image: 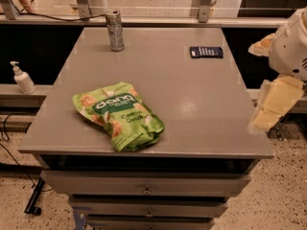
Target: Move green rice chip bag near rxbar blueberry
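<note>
Crinkly glossy green rice chip bag on smooth grey table; pale plastic-looking gripper at right edge.
</note>
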Available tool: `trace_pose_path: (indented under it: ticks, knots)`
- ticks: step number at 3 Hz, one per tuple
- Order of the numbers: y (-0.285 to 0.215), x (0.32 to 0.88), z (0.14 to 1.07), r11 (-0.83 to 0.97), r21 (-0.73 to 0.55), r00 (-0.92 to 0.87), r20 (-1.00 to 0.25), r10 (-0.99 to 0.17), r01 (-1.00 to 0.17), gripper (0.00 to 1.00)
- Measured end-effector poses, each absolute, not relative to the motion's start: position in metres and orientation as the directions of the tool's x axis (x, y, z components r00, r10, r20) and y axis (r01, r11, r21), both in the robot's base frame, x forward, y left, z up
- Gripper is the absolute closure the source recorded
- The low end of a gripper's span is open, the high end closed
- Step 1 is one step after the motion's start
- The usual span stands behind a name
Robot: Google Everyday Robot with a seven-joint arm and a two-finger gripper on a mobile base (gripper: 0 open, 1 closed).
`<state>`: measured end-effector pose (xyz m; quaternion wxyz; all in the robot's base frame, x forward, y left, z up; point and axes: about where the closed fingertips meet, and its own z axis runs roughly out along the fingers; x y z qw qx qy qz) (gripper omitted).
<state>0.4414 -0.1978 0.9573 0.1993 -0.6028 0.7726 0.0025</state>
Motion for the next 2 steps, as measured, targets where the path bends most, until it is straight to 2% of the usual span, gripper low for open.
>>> trace_pose_path:
  ticks: [2]
  knots:
    - [-0.125,0.450,0.924,0.220,-0.085,-0.131,-0.580,-0.804,-0.972,0.00]
